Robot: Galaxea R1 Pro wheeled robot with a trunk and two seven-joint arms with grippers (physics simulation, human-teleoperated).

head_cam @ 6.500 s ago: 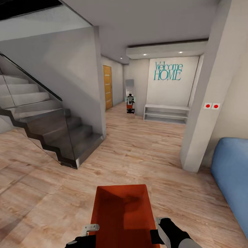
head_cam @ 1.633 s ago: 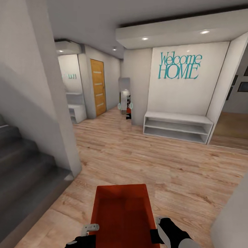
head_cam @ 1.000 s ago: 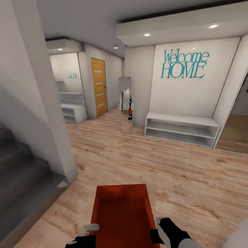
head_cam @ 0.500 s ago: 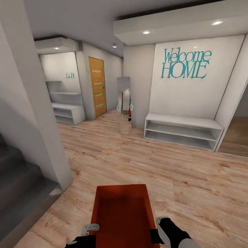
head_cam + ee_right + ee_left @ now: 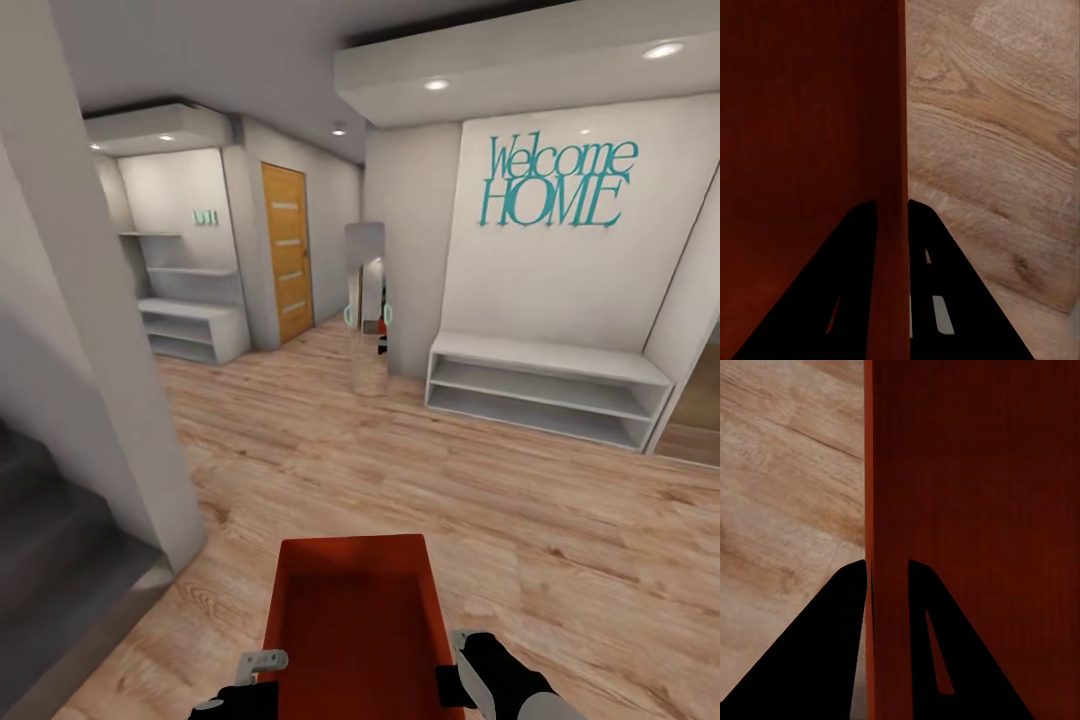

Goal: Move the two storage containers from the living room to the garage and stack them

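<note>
Head view: teal lettering "Welcome HOME" (image 5: 557, 181) on the white wall, above a low white shelf unit (image 5: 545, 388). Smaller teal lettering (image 5: 205, 216) on the far alcove wall, too small to read. Between the two, an orange wooden door (image 5: 288, 252) with pale strips and a tall narrow mirror (image 5: 365, 305).

Low in the same view, one orange-red storage container (image 5: 353, 620) carried above the light wood-plank floor (image 5: 420, 470), open top up, long axis pointing away from the robot. Left gripper (image 5: 250, 678) at the container's near left corner, right gripper (image 5: 470, 662) at its near right corner, container between the two.

Left wrist view: left gripper (image 5: 886, 577) with two dark fingers (image 5: 840, 645) straddling the thin upright wall (image 5: 870, 472) of the container, one finger outside over the floor planks, the other inside against the ribbed red surface; closed onto the wall with barely a gap.

Right wrist view: right gripper (image 5: 892, 214) likewise clamped on the opposite wall (image 5: 902, 112), one of the fingers (image 5: 855, 285) inside the bin, the other outside over the wood planks; narrow grip, wall pinched between.

Grey stair steps (image 5: 50, 560) and a pale wall corner (image 5: 110, 380) off to the left-gripper side.
</note>
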